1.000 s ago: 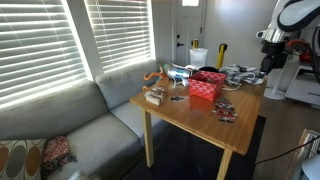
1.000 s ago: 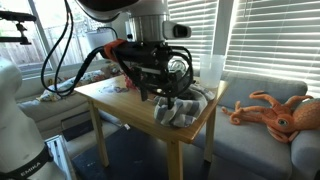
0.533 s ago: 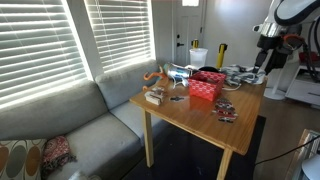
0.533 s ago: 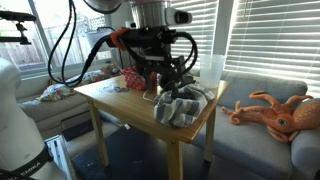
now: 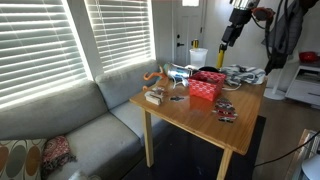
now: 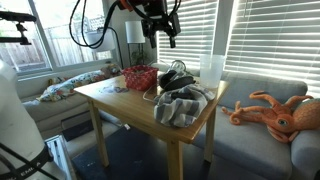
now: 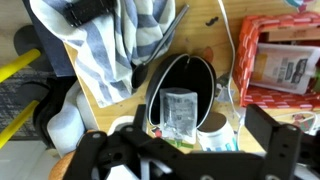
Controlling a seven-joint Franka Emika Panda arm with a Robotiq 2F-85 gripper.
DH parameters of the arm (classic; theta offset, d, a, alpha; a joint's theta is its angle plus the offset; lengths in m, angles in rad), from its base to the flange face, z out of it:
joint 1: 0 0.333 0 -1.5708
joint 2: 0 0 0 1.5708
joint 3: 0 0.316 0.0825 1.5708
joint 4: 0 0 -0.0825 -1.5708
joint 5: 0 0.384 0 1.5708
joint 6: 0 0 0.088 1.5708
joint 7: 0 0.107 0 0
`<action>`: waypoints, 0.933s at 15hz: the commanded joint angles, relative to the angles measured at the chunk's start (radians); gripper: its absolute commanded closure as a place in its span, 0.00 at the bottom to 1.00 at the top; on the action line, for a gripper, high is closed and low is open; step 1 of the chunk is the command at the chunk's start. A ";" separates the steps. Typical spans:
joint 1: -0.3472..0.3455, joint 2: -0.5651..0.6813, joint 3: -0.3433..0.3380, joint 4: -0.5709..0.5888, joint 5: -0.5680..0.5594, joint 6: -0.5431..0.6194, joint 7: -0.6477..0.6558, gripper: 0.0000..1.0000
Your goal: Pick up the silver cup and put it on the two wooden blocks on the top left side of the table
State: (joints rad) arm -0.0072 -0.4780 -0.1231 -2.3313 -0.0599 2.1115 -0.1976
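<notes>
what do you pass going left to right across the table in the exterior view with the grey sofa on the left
wooden blocks → silver cup → red basket → striped cloth

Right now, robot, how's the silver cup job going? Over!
Gripper high above table, fingers open, empty. Silver cup standing on table, not yet picked. Red basket close beside it.

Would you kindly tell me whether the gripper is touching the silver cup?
Apart. In an exterior view the gripper hangs high above the table, well clear of the silver cup on it.
</notes>
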 commanded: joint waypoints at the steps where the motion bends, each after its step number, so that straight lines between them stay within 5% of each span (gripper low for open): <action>1: -0.032 0.187 0.121 0.220 -0.048 -0.064 0.253 0.00; 8: -0.005 0.557 0.256 0.606 -0.372 -0.201 0.750 0.00; 10: 0.055 0.628 0.242 0.684 -0.418 -0.250 0.714 0.00; 11: 0.046 0.544 0.213 0.567 -0.369 -0.176 0.706 0.00; 14: 0.081 0.622 0.210 0.648 -0.392 -0.210 0.705 0.00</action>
State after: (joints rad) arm 0.0444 0.1444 0.1185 -1.6849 -0.4571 1.9021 0.5114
